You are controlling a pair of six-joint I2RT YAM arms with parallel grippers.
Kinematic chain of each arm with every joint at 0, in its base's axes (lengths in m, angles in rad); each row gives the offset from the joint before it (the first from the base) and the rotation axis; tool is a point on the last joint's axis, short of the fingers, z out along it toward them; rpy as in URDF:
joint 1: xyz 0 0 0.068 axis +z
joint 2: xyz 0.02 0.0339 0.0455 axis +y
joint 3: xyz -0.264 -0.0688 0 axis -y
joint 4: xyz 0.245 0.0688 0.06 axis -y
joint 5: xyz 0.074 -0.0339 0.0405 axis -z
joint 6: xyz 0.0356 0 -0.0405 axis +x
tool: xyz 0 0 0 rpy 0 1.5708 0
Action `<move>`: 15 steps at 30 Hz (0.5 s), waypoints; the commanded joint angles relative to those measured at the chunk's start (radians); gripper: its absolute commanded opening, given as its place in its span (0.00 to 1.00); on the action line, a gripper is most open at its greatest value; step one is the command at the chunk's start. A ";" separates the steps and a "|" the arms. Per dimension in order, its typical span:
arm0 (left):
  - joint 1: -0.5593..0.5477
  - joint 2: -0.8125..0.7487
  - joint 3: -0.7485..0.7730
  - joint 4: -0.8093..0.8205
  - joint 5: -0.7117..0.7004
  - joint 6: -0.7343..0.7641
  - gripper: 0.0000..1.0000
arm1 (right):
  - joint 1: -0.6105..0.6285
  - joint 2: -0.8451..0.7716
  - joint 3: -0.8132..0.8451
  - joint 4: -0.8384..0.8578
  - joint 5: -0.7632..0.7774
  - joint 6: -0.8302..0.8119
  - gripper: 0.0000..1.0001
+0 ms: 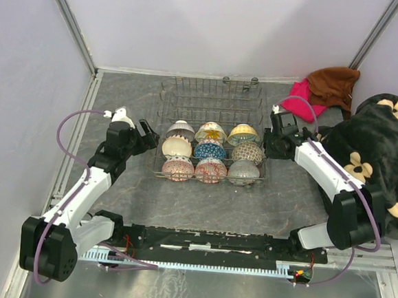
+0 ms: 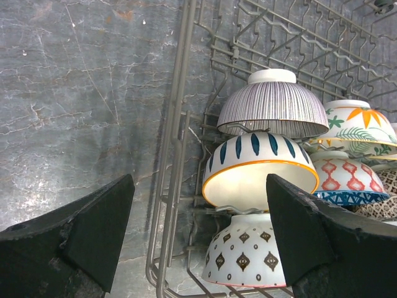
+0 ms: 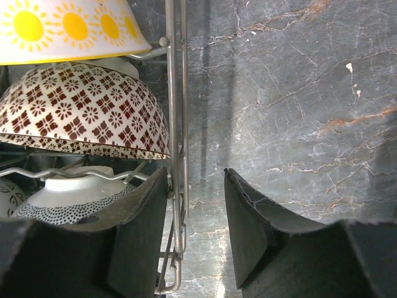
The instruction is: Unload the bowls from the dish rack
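Observation:
The grey wire dish rack stands mid-table with nine bowls in three rows at its near end. My left gripper is open just outside the rack's left wall. In the left wrist view the gripper faces a grey-striped bowl, a blue-leaf bowl with an orange rim and a white diamond-patterned bowl. My right gripper is closing at the rack's right wall. In the right wrist view the gripper straddles the wall wire, beside a yellow sun bowl, a brown lattice bowl and a dotted bowl.
A pink cloth, a brown cloth and a black flowered blanket lie at the right. Grey marble tabletop shows left of the rack and in front of it. Walls close in the back and sides.

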 commanded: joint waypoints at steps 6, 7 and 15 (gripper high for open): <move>-0.009 0.002 -0.001 0.003 -0.050 0.018 0.93 | 0.012 -0.023 0.016 -0.003 0.041 -0.006 0.46; -0.010 0.004 -0.001 0.003 -0.054 0.018 0.93 | 0.013 -0.028 0.014 -0.006 0.041 -0.007 0.46; -0.017 0.022 -0.001 0.003 -0.065 0.017 0.93 | 0.012 -0.044 -0.002 -0.010 0.028 -0.006 0.44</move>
